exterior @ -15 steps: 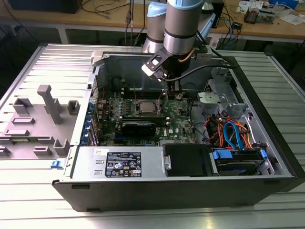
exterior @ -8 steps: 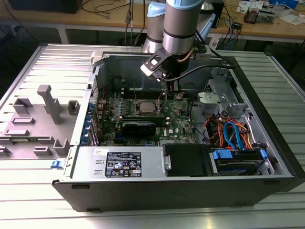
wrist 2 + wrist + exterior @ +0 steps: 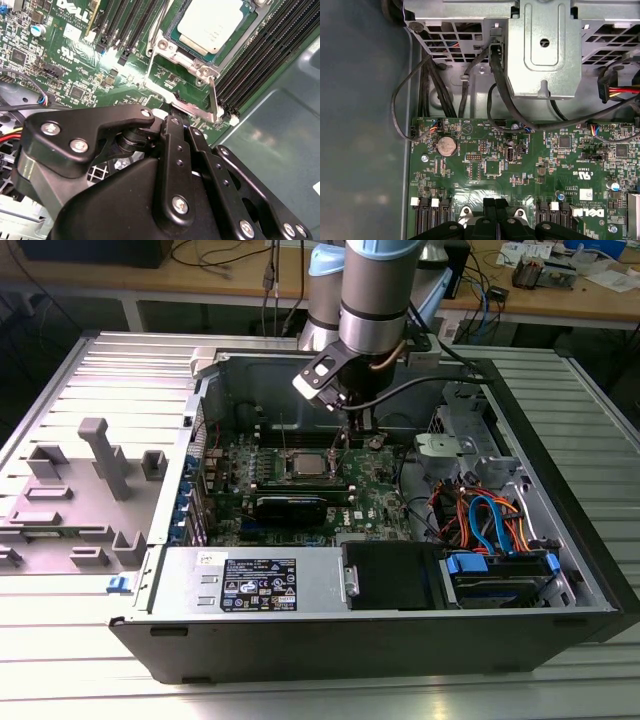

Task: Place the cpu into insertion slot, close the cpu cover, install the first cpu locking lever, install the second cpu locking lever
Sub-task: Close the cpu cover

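The cpu (image 3: 212,25), a square chip with a dull silver top, lies flat in its socket on the green motherboard (image 3: 75,60); in the exterior view the cpu (image 3: 303,462) sits mid-board. The cpu cover (image 3: 172,97), a thin silver frame with a window, stands raised at the socket's edge between the chip and my fingers. My gripper (image 3: 175,122) is shut, its black fingertips right at the cover's free edge. The same gripper (image 3: 343,432) hangs just to the exterior view's right of the socket, and its shut tips (image 3: 495,202) show in the first wrist view. A thin metal lever (image 3: 214,100) stands beside the cover.
Black memory slots (image 3: 270,55) flank the socket. A long black card (image 3: 290,506) lies in front of it. A metal drive cage (image 3: 545,50) with black cables is to the right of the gripper in the exterior view. Coloured cables (image 3: 490,520) and a power supply (image 3: 255,585) fill the case; a grey fixture (image 3: 100,460) sits outside.
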`<state>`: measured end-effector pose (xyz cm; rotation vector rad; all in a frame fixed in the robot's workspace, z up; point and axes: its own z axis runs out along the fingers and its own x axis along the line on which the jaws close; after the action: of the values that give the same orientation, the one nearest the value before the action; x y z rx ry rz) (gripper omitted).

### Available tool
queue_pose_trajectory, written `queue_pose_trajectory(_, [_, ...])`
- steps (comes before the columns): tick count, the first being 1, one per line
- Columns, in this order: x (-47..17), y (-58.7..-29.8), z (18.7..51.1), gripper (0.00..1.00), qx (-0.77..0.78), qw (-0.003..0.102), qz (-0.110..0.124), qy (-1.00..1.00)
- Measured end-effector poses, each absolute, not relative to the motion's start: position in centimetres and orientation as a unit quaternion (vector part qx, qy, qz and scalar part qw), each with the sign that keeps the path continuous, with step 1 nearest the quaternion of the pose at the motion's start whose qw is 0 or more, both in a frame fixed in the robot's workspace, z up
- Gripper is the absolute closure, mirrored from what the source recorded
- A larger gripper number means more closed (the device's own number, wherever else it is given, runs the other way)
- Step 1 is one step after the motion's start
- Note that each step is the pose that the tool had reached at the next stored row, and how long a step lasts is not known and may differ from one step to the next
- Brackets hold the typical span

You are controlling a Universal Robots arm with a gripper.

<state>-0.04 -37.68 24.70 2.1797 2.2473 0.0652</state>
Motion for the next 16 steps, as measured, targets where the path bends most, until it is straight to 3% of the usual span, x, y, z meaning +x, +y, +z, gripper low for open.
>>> queue_pose_trajectory(16, [-0.62,-37.68,24.7,0.89,0.696,0.005,0.021,0.718])
